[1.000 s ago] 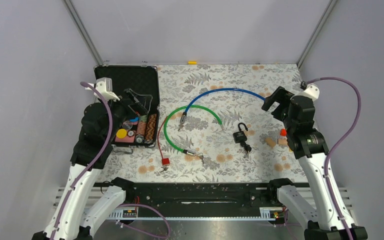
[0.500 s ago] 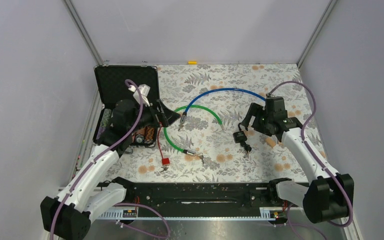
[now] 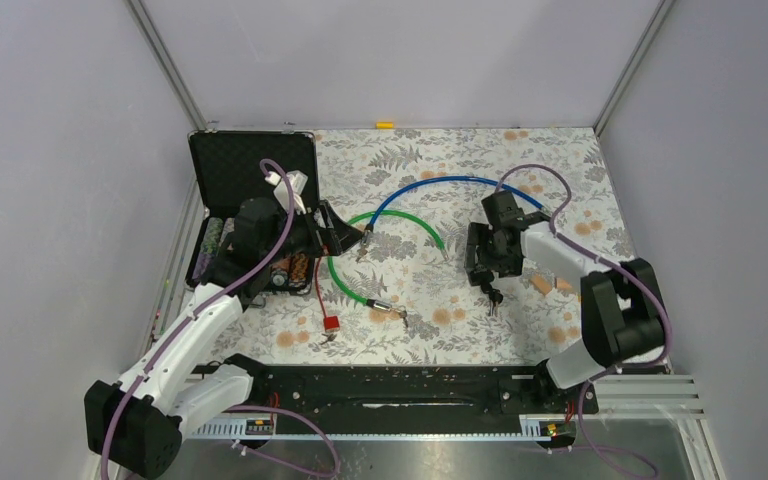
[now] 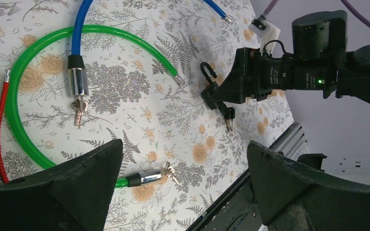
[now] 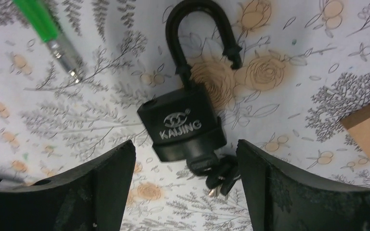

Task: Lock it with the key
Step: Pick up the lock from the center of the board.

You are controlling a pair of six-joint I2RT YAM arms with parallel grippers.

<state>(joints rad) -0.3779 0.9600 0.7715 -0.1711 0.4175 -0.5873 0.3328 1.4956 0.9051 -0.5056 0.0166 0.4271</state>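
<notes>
A black padlock (image 5: pixel 183 122) lies flat on the flowered tabletop with its shackle (image 5: pixel 200 33) swung open. A bunch of black-headed keys (image 5: pixel 217 175) hangs from its keyhole. My right gripper (image 5: pixel 184 144) hovers low over the lock, open, one finger on each side of the body and touching neither. From above, the padlock (image 3: pixel 480 272) is partly hidden under that gripper (image 3: pixel 480 262). My left gripper (image 3: pixel 345 235) is open and holds nothing, over the green cable left of centre. Its wrist view shows the padlock (image 4: pixel 211 91) and keys (image 4: pixel 229 115) farther off.
A green cable lock (image 3: pixel 400 222), a blue one (image 3: pixel 450 183) and a red one (image 3: pixel 318 270) curl across the middle, each with small keys. An open black case (image 3: pixel 250 165) stands at the back left. Small wooden blocks (image 3: pixel 542 285) lie right of the padlock.
My right arm swung in from the right and came down over the padlock, its jaws narrowing a little. My left arm moved from the case toward the green cable.
</notes>
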